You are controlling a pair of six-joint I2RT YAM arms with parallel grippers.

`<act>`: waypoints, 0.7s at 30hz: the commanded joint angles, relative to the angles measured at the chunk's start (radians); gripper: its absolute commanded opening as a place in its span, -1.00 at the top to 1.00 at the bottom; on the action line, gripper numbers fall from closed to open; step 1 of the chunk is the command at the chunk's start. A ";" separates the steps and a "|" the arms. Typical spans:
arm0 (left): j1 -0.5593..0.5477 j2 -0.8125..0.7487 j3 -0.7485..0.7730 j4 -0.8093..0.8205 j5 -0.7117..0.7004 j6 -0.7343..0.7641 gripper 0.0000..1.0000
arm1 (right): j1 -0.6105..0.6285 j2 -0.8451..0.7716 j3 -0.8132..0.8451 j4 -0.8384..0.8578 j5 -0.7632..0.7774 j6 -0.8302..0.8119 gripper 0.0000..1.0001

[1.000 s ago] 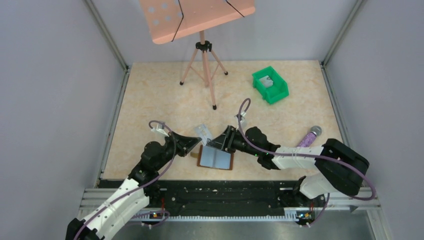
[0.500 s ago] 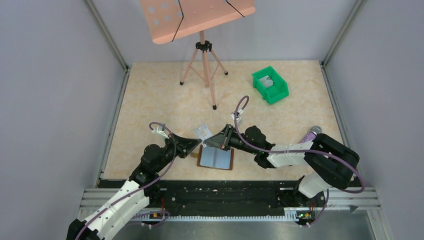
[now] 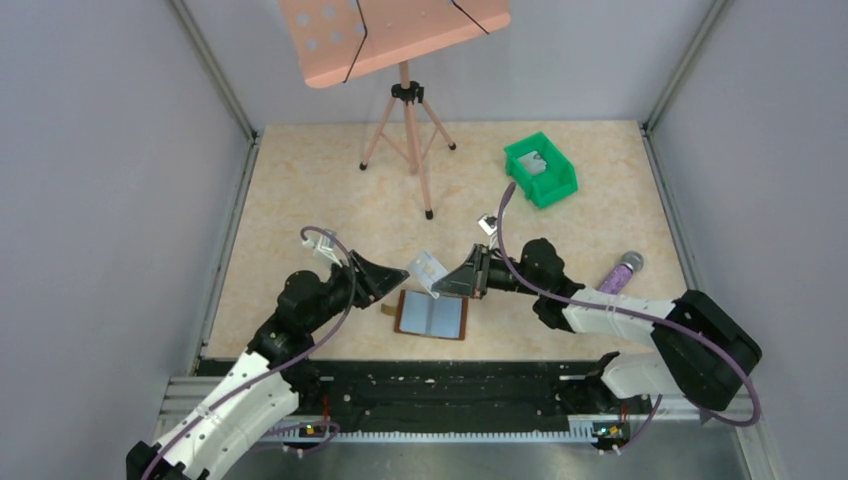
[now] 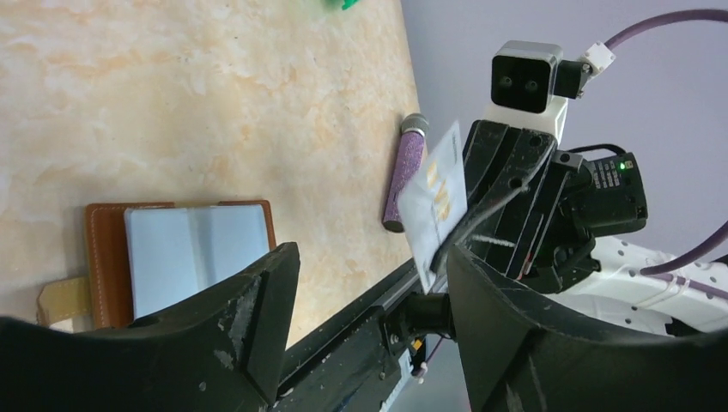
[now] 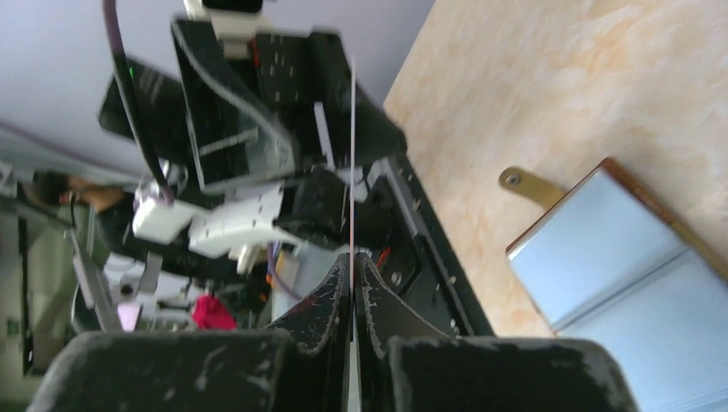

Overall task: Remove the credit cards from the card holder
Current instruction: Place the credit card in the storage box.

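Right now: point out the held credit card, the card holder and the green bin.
credit card (image 3: 428, 269): top view, its middle.
card holder (image 3: 420, 314): top view, left inner panel.
green bin (image 3: 553, 190): top view, near wall.

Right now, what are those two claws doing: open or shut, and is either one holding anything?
Left gripper: open, holding nothing.
Right gripper: closed on a credit card.
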 commanded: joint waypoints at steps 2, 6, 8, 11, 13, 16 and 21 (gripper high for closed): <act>0.000 0.104 0.122 -0.029 0.125 0.147 -0.38 | -0.003 -0.099 0.030 -0.175 -0.229 -0.155 1.00; 0.000 0.176 0.145 0.023 0.227 0.151 -0.34 | -0.003 -0.132 0.034 -0.235 -0.281 -0.196 1.00; 0.000 0.193 0.140 0.061 0.259 0.140 -0.29 | -0.003 -0.129 0.046 -0.262 -0.308 -0.205 1.00; 0.001 0.215 0.131 0.117 0.305 0.124 -0.17 | -0.003 -0.120 0.052 -0.277 -0.321 -0.213 1.00; 0.000 0.236 0.133 0.138 0.335 0.117 -0.02 | -0.002 -0.106 0.058 -0.278 -0.336 -0.211 1.00; 0.000 0.268 0.132 0.172 0.387 0.102 0.21 | -0.003 -0.086 0.067 -0.269 -0.351 -0.204 1.00; 0.000 0.320 0.135 0.195 0.449 0.100 0.63 | -0.003 -0.079 0.077 -0.277 -0.341 -0.205 1.00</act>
